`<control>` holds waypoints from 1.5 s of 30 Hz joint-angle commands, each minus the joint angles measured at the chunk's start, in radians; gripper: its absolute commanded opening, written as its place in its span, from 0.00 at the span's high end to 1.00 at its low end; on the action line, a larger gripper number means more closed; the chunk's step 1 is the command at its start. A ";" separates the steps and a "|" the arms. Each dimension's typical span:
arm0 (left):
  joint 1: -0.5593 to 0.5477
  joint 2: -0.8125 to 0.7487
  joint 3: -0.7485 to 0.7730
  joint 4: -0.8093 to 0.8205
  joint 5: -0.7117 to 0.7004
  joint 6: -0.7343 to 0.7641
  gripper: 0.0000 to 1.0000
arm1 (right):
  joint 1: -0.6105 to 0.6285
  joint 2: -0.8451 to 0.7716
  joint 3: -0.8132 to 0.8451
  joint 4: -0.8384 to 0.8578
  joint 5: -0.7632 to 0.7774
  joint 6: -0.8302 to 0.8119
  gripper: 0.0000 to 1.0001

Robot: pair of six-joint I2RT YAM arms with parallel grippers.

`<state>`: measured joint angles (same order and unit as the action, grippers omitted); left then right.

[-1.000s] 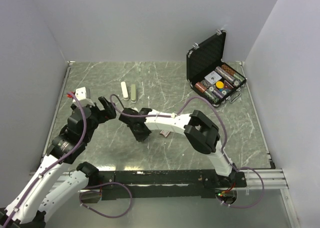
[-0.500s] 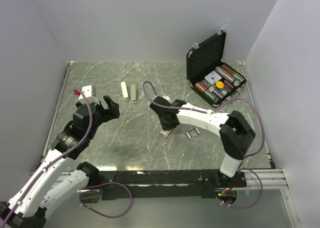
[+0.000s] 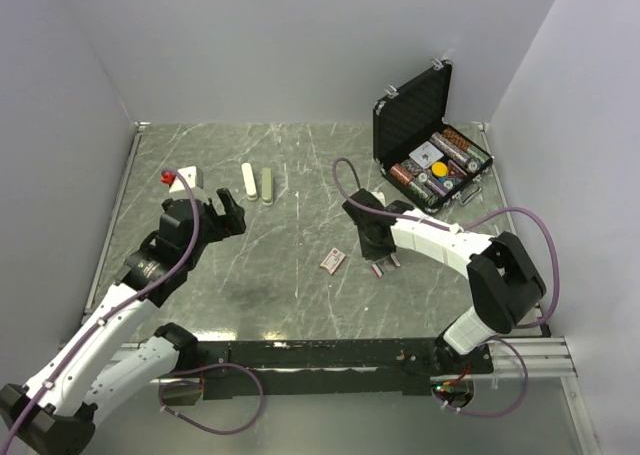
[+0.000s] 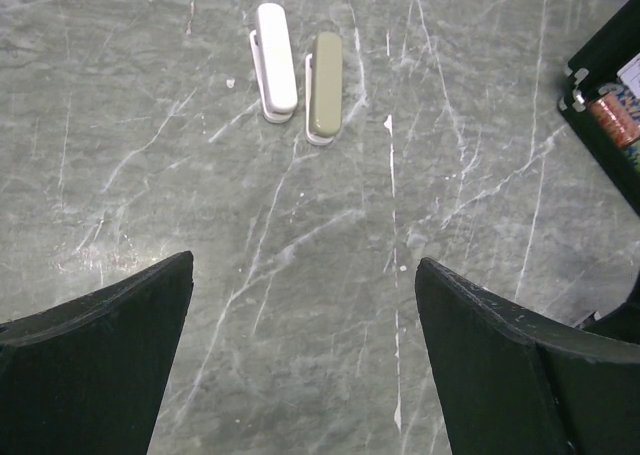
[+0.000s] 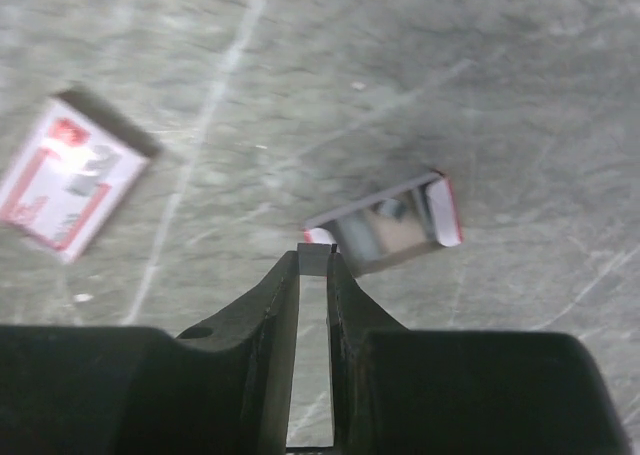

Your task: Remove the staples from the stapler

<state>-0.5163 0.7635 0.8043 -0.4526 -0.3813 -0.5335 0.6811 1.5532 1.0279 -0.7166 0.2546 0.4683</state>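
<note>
Right hand (image 5: 314, 280) is closed to a narrow slit on a short grey strip at its fingertips, judged to be the staples (image 5: 315, 259). A second ago this arm lay stretched far left across the surface (image 3: 300, 305). It has since swung back right and now hangs low over an open box (image 5: 390, 225), the strip at that box's near edge. Judgement: the strip is already out of the stapler and on its way to the open box, so only the set-down remains. Left hand (image 4: 305, 263) is spread wide, holds nothing, and has edged slightly toward the staplers, well short of them. The black case (image 3: 410, 115) stands open at the far right, full of chips, well apart from the work and no obstruction. The white stapler (image 4: 275, 60) and green stapler (image 4: 326, 85) lie side by side at the far left-centre, both apparently shut; which one gave up the strip cannot be told. The pink box (image 5: 65, 185) lies flat left of the open box, near but apart, uncovered now that the arm has withdrawn. Nothing blocks the path. The main hazard is that so small a strip may slip or break apart on release.
</note>
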 commanded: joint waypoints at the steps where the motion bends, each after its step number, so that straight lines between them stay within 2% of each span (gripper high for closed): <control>1: 0.006 0.025 0.004 0.049 0.022 0.027 0.03 | -0.049 -0.056 -0.046 0.029 0.020 -0.013 0.83; 12: 0.005 0.080 0.010 0.055 0.024 0.030 0.04 | -0.146 -0.085 -0.121 0.068 -0.006 -0.031 0.83; 28: 0.013 0.099 0.010 0.063 0.036 0.032 0.04 | -0.158 -0.065 -0.172 0.112 -0.044 -0.025 0.81; 45: 0.015 0.099 0.010 0.065 0.041 0.033 0.04 | -0.158 -0.071 -0.152 0.094 -0.028 -0.028 0.71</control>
<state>-0.5072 0.8616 0.8043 -0.4232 -0.3553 -0.5121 0.5297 1.5066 0.8619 -0.6155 0.2089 0.4473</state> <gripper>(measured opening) 0.967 0.281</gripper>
